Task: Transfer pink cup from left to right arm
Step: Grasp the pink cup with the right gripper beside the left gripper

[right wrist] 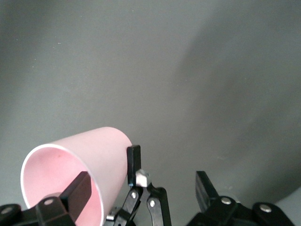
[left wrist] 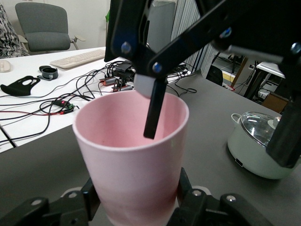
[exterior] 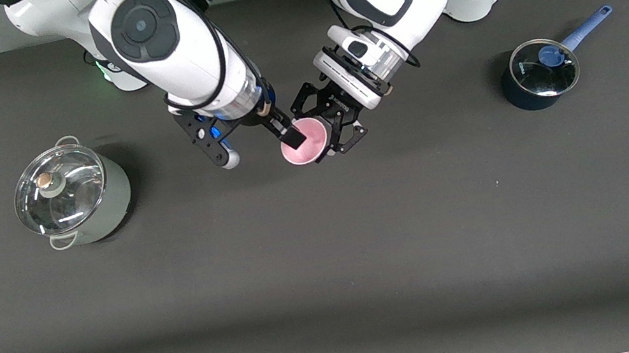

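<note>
At the right arm's end of the table point(exterior: 332, 277) stands a pale green pot point(exterior: 73, 196) with a glass lid, well apart from both arms. Over the middle of the table the right gripper point(exterior: 293, 137) reaches to the pink cup point(exterior: 304, 141), which is held up in the air with its open mouth turned toward the front camera. One slim black finger point(left wrist: 154, 110) sits inside the cup against its wall and the other point(right wrist: 133, 164) lies on the outside, so these jaws are still wide open astride the rim with the wall between them. The left gripper point(exterior: 337, 124) has the cup by its lower body, its black linkage jaws closed around it on both sides, as the left wrist view shows. Toward the left arm's end of the table sits a dark blue saucepan point(exterior: 536, 74) with a glass lid and a blue handle.
</note>
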Controlling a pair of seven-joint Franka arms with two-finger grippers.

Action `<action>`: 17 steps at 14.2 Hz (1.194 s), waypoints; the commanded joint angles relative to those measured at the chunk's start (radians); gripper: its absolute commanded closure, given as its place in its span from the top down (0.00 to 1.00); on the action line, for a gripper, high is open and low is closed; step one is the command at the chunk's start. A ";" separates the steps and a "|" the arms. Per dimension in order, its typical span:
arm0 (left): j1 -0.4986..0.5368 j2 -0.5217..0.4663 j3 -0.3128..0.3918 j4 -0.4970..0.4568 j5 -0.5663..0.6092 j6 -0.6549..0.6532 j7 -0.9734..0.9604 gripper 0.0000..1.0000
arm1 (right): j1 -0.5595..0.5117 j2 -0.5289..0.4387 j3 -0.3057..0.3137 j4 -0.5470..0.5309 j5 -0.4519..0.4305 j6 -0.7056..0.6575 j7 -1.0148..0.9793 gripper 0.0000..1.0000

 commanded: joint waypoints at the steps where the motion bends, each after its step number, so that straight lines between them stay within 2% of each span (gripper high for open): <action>1: -0.022 0.007 0.012 0.024 -0.010 0.023 0.000 0.59 | 0.008 0.024 -0.006 0.050 -0.012 -0.006 0.002 0.26; 2: -0.022 0.007 0.012 0.024 -0.010 0.023 0.000 0.59 | 0.008 0.022 -0.007 0.052 -0.012 -0.004 0.002 0.01; 6: -0.018 0.009 0.012 0.024 -0.010 0.022 -0.001 0.61 | 0.008 0.022 -0.009 0.052 -0.012 -0.003 -0.013 0.00; 9: -0.018 0.009 0.014 0.024 -0.010 0.022 -0.001 0.70 | 0.006 0.021 -0.010 0.052 -0.012 -0.003 -0.018 0.00; 10: -0.018 0.007 0.015 0.024 -0.010 0.022 -0.001 0.74 | 0.006 0.021 -0.012 0.053 -0.012 -0.003 -0.018 0.00; 12: -0.015 0.009 0.015 0.024 -0.010 0.022 -0.001 0.98 | 0.002 0.019 -0.013 0.059 -0.012 -0.004 -0.038 0.00; 17: 0.004 0.023 0.026 0.019 -0.010 0.025 -0.004 0.99 | -0.033 0.005 -0.023 0.059 -0.009 -0.026 -0.120 0.00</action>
